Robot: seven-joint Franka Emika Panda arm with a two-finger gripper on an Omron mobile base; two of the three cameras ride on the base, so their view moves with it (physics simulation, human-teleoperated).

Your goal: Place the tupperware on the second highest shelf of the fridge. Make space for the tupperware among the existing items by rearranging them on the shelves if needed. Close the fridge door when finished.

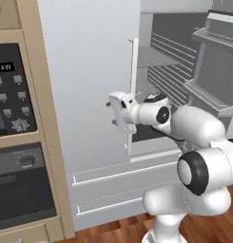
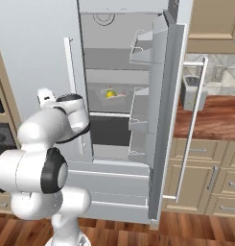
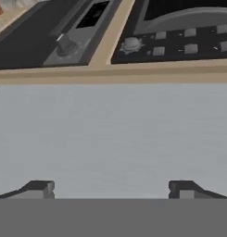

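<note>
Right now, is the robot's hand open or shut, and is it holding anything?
Gripper: open, holding nothing, facing the closed fridge door.

My arm (image 1: 199, 142) is a chain of glossy white rounded shells joined by black ring joints with dark round caps, ending in a boxy white hand (image 1: 121, 111) and two small dark grey blocky fingertips (image 3: 40, 187).

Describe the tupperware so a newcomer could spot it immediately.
Start at the tall grey fridge with its right door swung open. On a middle shelf inside sits the tupperware, a shallow translucent tub; the yellow fruit inside sets it apart from the bare shelves around it.
</note>
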